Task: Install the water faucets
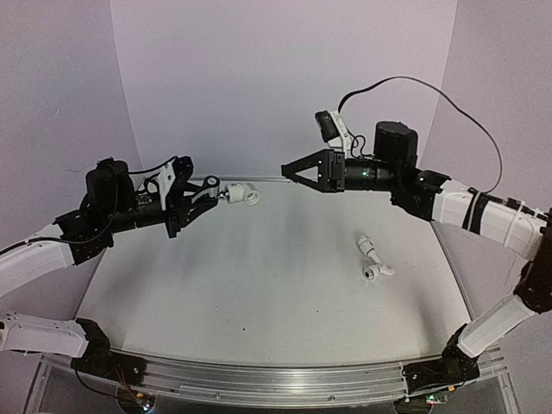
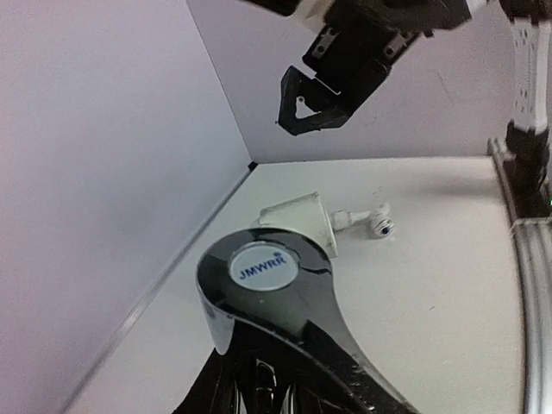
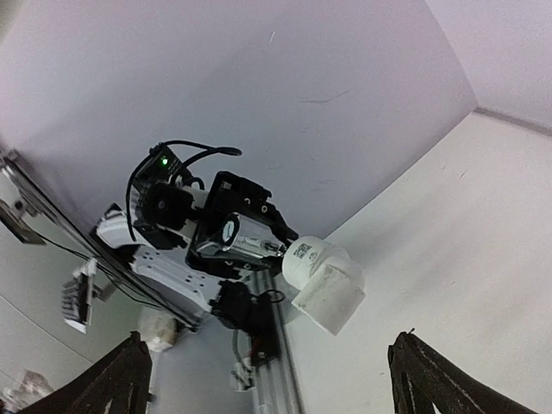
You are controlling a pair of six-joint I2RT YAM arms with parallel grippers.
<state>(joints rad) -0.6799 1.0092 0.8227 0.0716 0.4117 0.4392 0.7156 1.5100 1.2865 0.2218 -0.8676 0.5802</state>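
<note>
Black left pincer (image 1: 214,191) is clamped on the chrome faucet body (image 2: 285,302), held above the desk (image 1: 259,285) with its white end block (image 1: 242,196) facing the right pincer (image 1: 293,172), which gapes empty nearby. Likely light, stiff and slick on the chrome; the block's flat sides look the better hold. Well apart on the desk lies a small white fitting (image 1: 373,259).

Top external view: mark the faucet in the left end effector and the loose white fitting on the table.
faucet (image 1: 244,197), top external view, on its white body.
loose white fitting (image 1: 370,255), top external view, on its middle stem.
</note>
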